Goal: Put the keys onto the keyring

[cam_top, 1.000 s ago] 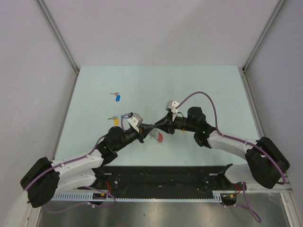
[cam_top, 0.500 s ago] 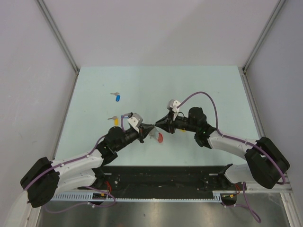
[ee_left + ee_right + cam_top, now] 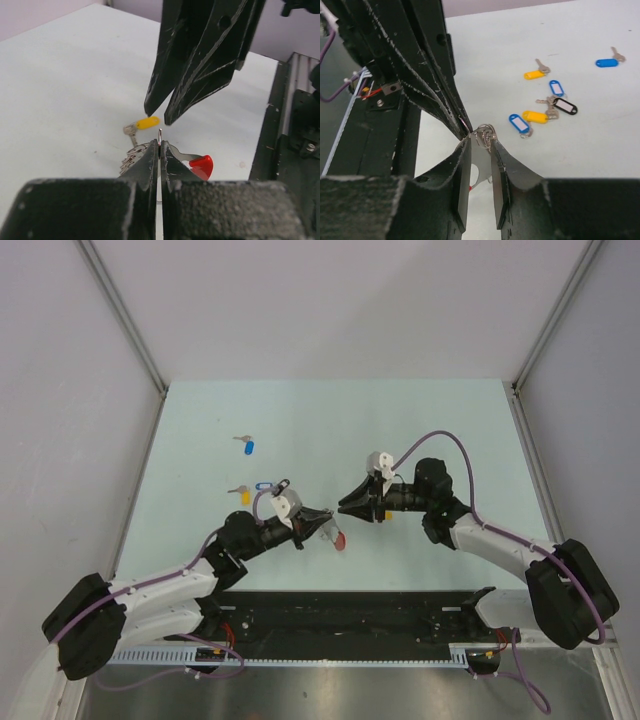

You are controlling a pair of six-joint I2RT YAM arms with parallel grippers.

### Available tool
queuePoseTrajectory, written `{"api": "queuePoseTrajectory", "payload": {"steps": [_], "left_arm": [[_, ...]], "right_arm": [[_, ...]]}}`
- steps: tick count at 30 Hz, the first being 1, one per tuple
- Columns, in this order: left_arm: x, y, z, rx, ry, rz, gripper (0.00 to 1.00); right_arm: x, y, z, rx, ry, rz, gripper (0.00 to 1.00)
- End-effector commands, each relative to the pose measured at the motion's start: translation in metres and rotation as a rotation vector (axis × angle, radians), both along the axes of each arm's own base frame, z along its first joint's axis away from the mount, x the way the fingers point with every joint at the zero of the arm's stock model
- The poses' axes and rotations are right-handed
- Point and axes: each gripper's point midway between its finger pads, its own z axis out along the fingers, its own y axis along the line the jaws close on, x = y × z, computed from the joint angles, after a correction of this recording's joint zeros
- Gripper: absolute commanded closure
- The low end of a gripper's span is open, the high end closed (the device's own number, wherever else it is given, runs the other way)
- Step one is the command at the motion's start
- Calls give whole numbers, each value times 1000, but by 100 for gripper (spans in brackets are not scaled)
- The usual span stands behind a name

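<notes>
Top external view: the left arm reaches low from the near left corner toward the middle of the pale green table [image 3: 450, 430]. The right arm comes in from the near right with its elbow bent. The two claws point at each other, nearly tip to tip.

The left gripper [image 3: 325, 515] is pressed together, pinching the thin grey metal loop of the keyring [image 3: 159, 136]. The keyring's curved red plastic arc [image 3: 340, 538] hangs just near of the left gripper's tip, and a bunch of small silver rings [image 3: 132, 155] dangles beside the fingers. The right gripper [image 3: 346, 506] is spread a little, with bare table showing between its fingers [image 3: 464, 152]. The loop sits just ahead of them, and I cannot tell whether they touch it.

Loose tagged keys lie on the table to the left:
- A cluster with blue [image 3: 519, 123], yellow [image 3: 536, 116] and black [image 3: 566, 105] oblong tags lies nearest.
- A yellow-tagged key [image 3: 241, 494] lies further left.
- A blue-tagged key [image 3: 249, 447] lies further off, well apart from the others.

From above, the left arm hides most of the cluster.
</notes>
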Motion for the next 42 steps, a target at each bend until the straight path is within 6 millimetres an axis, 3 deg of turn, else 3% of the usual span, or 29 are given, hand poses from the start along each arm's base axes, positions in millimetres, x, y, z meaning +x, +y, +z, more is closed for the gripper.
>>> {"api": "queuePoseTrajectory", "payload": {"steps": [1, 13, 19, 26, 42], "left_arm": [[-14, -12, 32, -49, -128, -138, 100], [-26, -26, 39, -23, -151, -289, 99], [-28, -30, 35, -13, -138, -320, 100], [-28, -32, 32, -10, -131, -325, 100], [-24, -28, 36, -31, -127, -292, 100]], "right_arm": [[-16, -3, 0, -18, -68, 138, 71], [-27, -11, -3, -55, -153, 226, 72], [-30, -13, 5, -45, -174, 231, 74], [-39, -14, 15, -24, -194, 261, 76], [-45, -10, 8, -43, -168, 308, 82]]}}
